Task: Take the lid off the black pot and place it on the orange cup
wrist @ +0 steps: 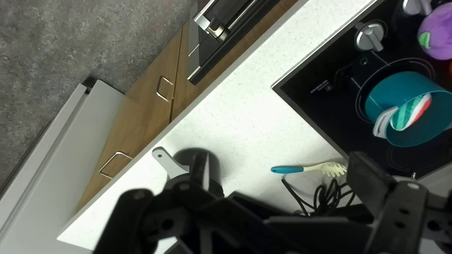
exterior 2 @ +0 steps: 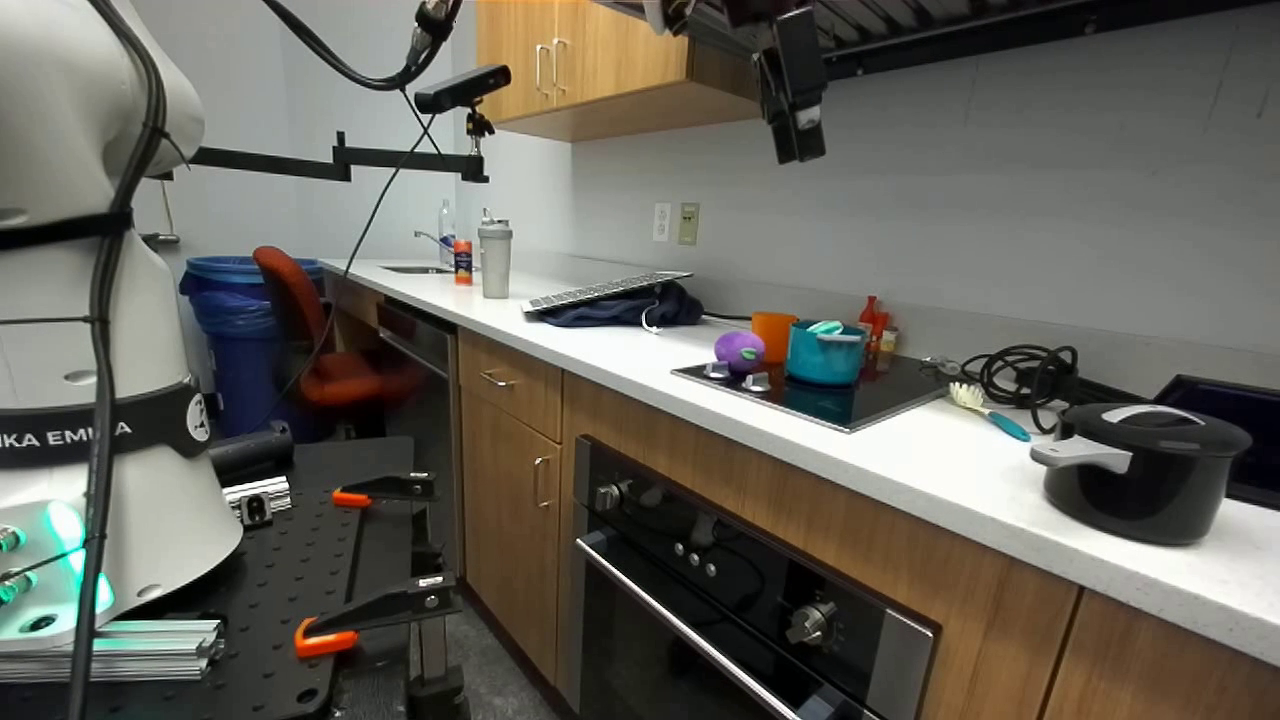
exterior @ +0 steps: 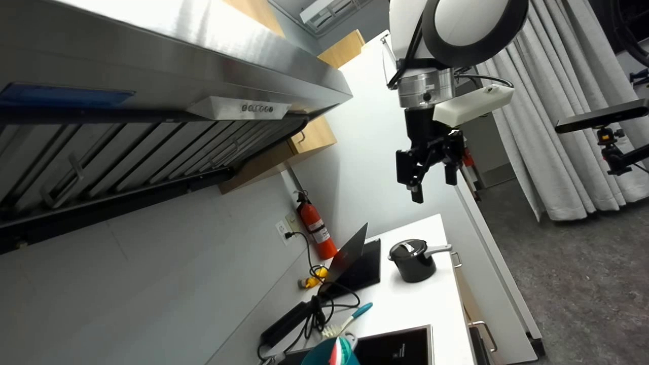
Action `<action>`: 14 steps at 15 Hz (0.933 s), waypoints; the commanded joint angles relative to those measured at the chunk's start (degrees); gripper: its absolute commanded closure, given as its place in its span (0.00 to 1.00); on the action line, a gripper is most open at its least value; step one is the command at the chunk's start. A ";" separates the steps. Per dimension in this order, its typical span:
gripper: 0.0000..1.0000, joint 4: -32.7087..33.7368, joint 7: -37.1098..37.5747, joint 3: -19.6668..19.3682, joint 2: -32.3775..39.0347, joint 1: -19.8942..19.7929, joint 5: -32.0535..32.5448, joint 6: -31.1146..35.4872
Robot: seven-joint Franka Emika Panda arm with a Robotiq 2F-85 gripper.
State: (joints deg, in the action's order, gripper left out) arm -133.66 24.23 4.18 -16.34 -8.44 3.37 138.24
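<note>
The black pot (exterior: 416, 268) stands upright on the white counter in both exterior views (exterior 2: 1135, 505), its dark lid (exterior: 405, 249) with a light grip seated on top (exterior 2: 1165, 430). In the wrist view, the pot (wrist: 192, 155) is partly behind a finger and its lid is mostly hidden. The orange cup (exterior 2: 774, 336) stands behind the stove top in an exterior view; only an orange sliver shows at the wrist view's right edge. My gripper (exterior: 434, 186) is open and empty, high above the counter, fingers pointing down (exterior 2: 797, 110). Its fingers are wide apart in the wrist view (wrist: 280, 169).
A teal pot (exterior 2: 825, 352) and purple toy (exterior 2: 740, 351) are on the black stove top (wrist: 328, 95). A pasta spoon (wrist: 307, 169), black cables (wrist: 328, 197) and a dark laptop-like device (exterior: 355, 263) lie nearby. The range hood (exterior: 203, 66) hangs over the counter.
</note>
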 commanded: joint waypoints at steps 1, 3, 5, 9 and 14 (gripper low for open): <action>0.00 3.51 3.17 -0.56 4.92 -0.99 3.89 0.93; 0.00 5.77 4.62 -1.10 7.77 -1.24 5.89 1.69; 0.00 8.72 5.89 -1.79 11.02 -1.21 7.89 2.70; 0.00 15.50 9.68 -3.76 17.83 -0.40 12.49 5.17; 0.00 22.20 14.75 -7.75 24.24 1.36 16.60 4.79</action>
State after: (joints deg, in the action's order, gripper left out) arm -116.45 35.15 -0.80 3.53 -8.99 17.06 142.96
